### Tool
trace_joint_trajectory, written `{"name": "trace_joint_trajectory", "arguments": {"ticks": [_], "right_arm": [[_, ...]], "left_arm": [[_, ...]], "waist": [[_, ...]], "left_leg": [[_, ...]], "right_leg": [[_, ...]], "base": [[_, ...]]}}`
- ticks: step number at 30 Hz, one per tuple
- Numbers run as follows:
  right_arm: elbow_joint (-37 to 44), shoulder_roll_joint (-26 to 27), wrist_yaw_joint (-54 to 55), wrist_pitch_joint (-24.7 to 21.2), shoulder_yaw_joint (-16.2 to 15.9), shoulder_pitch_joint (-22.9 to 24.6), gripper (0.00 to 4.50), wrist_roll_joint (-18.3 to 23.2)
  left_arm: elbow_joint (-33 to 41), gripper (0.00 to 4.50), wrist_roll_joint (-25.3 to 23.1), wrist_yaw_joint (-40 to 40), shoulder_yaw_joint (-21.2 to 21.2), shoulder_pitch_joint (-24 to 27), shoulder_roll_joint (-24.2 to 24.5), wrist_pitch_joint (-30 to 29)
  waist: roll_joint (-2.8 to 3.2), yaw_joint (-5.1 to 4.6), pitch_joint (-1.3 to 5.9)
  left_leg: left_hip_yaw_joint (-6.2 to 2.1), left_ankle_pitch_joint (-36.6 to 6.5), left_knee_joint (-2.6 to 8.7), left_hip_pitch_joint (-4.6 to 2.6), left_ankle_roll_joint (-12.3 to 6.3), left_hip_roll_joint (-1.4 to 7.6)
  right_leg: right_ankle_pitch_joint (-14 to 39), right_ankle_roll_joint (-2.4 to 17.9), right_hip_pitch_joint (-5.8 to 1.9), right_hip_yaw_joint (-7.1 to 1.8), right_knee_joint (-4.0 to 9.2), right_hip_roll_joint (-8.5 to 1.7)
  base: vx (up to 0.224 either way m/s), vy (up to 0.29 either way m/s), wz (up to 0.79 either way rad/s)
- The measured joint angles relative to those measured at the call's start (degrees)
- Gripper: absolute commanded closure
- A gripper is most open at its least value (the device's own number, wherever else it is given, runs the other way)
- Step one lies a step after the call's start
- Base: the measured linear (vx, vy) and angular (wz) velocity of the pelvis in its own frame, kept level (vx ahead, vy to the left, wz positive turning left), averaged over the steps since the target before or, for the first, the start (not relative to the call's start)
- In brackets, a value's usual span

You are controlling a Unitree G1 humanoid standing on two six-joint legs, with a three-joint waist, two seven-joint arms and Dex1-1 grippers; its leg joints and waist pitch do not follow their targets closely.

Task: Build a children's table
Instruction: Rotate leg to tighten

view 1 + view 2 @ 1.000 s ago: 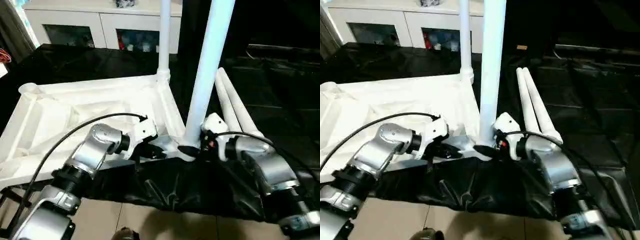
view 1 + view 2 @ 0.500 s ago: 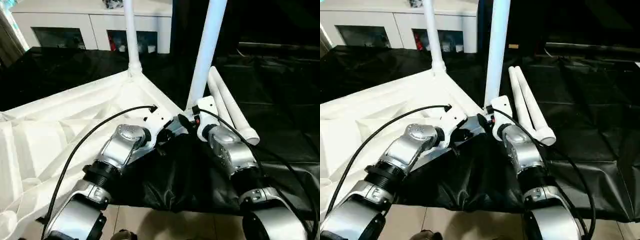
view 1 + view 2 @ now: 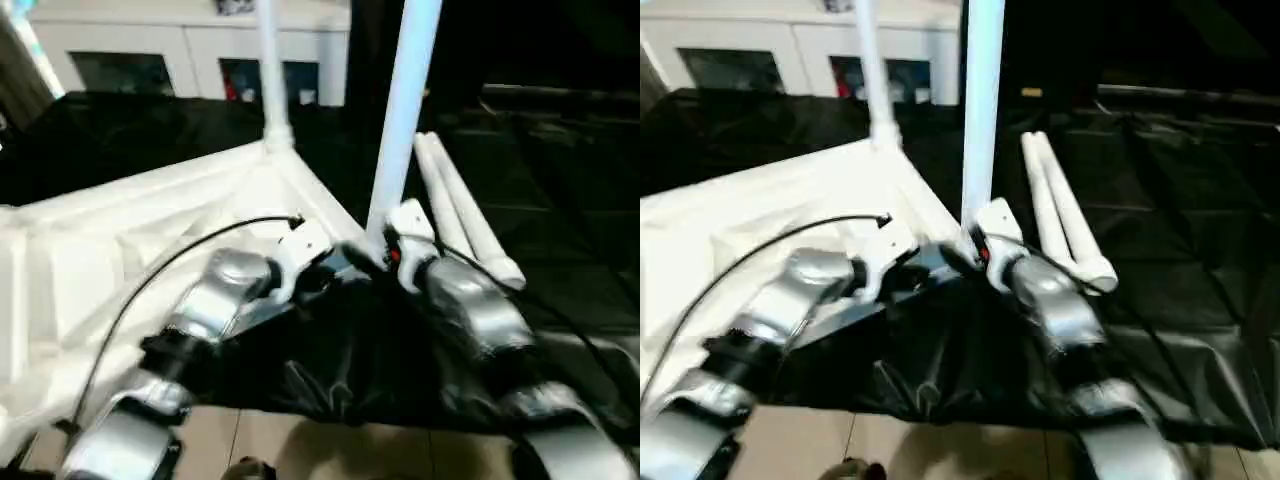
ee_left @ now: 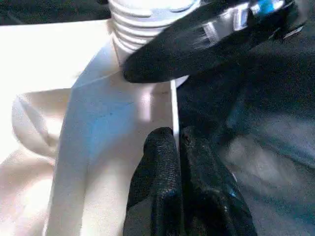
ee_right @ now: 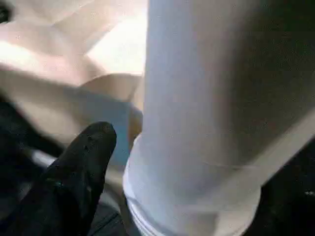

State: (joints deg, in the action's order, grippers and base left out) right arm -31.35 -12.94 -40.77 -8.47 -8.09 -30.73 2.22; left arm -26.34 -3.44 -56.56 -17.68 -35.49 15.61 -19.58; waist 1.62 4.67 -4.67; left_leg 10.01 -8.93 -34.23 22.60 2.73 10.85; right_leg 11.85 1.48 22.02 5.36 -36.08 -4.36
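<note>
White leg [image 5: 197, 98] just beside right gripper's finger [image 5: 78, 182].

One white children's table top [image 3: 150, 230], two legs standing upright in its corners [image 3: 400, 110], and two loose legs lying side by side [image 3: 465, 220].

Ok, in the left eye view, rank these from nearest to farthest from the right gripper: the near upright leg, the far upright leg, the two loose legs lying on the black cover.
1. The near upright leg, right at the right gripper, standing in the tabletop's near corner.
2. The two loose legs, lying just to its right on the black cover.
3. The far upright leg, up at the tabletop's far corner, to the left.
</note>
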Motion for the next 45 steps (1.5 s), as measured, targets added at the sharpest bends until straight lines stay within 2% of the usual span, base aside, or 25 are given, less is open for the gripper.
{"name": "trace_joint_trajectory", "arguments": {"ticks": [5,6,17,22,25,27,30,34,38,39,42,44,45], "right_arm": [[6.66,-5.15,-9.66,-1.26,-1.9,3.61,0.57,2.22],[7.13,-5.46,-10.62,-1.5,-1.92,3.89,0.72,2.55],[11.49,-7.75,-15.39,-4.62,-2.04,5.38,1.57,4.5],[12.62,-7.38,-15.37,-5.34,-2.3,5.91,1.74,4.52],[12.05,-5.72,-12.02,-5.97,-1.45,5.89,1.75,3.76],[9.73,-3.09,-6.48,-5.89,-0.51,5.21,1.76,2.42],[2.48,2.84,6.71,-5.84,2.2,0.77,1.76,0.38],[-4.95,8.03,20.11,-5.42,5.97,-3.8,1.76,0.21],[-10.74,10.65,27.79,-2.79,7.0,-7.42,1.76,-0.87],[-11.83,10.79,27.75,-2.2,7.16,-8.0,1.21,-0.92],[-12.33,11.16,27.24,-1.93,7.65,-8.38,1.21,-0.77],[-12.71,10.99,25.45,-1.91,7.87,-8.73,0.78,-0.65],[-12.93,10.98,24.9,-1.71,7.83,-8.9,0.78,-0.65]], "left_arm": [[0.34,4.5,1.64,-6.89,-1.04,0.36,2.69,1.51],[0.34,4.5,1.64,-7.42,-1.21,0.38,2.93,1.87],[0.62,4.5,2.48,-12.08,-1.88,0.38,4.39,2.64],[0.62,4.5,2.5,-12.52,-1.86,0.38,4.37,2.73],[0.17,4.5,2.13,-9.99,-1.42,0.39,3.49,2.25],[-1.15,4.5,1.3,-6.26,-0.84,0.18,2.12,1.62],[-5.46,4.5,-0.28,1.51,0.55,-2.33,-1.92,0.29],[-8.89,4.5,-0.76,10.08,2.22,-4.34,-6.53,-1.74],[-9.51,4.5,-1.5,14.86,2.58,-5.01,-8.71,-2.52],[-9.44,4.5,-1.87,15.02,2.68,-5.0,-8.86,-2.5],[-9.39,4.5,-1.99,14.94,2.67,-4.99,-8.84,-2.44],[-9.33,4.5,-2.02,14.19,2.61,-4.86,-8.32,-1.95],[-9.17,4.5,-2.02,13.96,2.57,-4.75,-8.05,-1.73]], "waist": [[-0.01,0.94,0.01],[-0.01,1.0,0.01],[0.0,1.02,0.01],[0.01,1.13,0.02],[-0.01,1.05,0.05],[-0.01,0.54,0.12],[-0.03,-0.19,0.19],[-0.01,-0.76,0.2],[0.0,-1.14,0.21],[0.0,-1.16,0.21],[0.01,-1.21,0.22],[0.01,-1.47,0.22],[0.01,-1.57,0.22]], "left_leg": [[0.0,0.0,-0.03,0.01,-0.01,0.01],[0.0,0.0,-0.04,0.01,-0.01,0.01],[0.0,0.0,-0.04,0.0,-0.01,0.01],[0.0,0.0,-0.05,0.0,-0.01,0.01],[0.0,0.01,-0.05,-0.02,0.0,0.02],[0.0,0.01,-0.05,-0.06,0.0,0.01],[0.0,0.01,-0.09,-0.18,0.01,0.01],[0.0,0.01,-0.06,-0.19,0.02,0.01],[0.0,0.01,-0.04,-0.13,0.02,0.01],[0.0,0.01,-0.04,-0.12,0.01,0.01],[0.0,0.01,-0.03,-0.11,0.01,0.01],[0.01,0.01,-0.04,-0.1,0.01,0.01],[0.01,0.01,-0.03,-0.1,0.01,0.01]], "right_leg": [[0.0,0.0,-0.02,0.01,-0.01,-0.01],[-0.01,0.0,-0.02,0.01,-0.02,-0.01],[-0.02,-0.01,-0.03,0.01,-0.03,-0.01],[-0.02,-0.01,-0.03,0.01,-0.03,-0.01],[-0.03,0.0,-0.03,0.01,-0.06,-0.01],[-0.07,0.01,-0.03,0.0,-0.08,-0.01],[-0.27,0.06,-0.07,-0.01,-0.08,-0.02],[-0.32,0.03,-0.06,-0.01,-0.05,-0.02],[-0.29,-0.01,-0.04,-0.01,0.0,-0.02],[-0.27,-0.04,-0.04,-0.01,0.02,-0.02],[-0.26,-0.05,-0.04,-0.01,0.08,-0.01],[-0.26,-0.05,-0.04,-0.01,0.09,-0.01],[-0.26,-0.05,-0.02,-0.01,0.08,-0.01]], "base": [[0.0,0.0,0.0],[0.0,0.0,0.0],[0.0,0.0,0.0],[0.0,0.0,0.0],[0.0,0.0,0.0],[0.0,0.0,0.0],[0.0,0.0,0.0],[0.0,0.0,0.0],[0.0,0.0,0.0],[0.0,0.0,0.0],[0.0,0.0,0.0],[0.0,0.0,0.0],[0.0,0.0,0.0]]}}
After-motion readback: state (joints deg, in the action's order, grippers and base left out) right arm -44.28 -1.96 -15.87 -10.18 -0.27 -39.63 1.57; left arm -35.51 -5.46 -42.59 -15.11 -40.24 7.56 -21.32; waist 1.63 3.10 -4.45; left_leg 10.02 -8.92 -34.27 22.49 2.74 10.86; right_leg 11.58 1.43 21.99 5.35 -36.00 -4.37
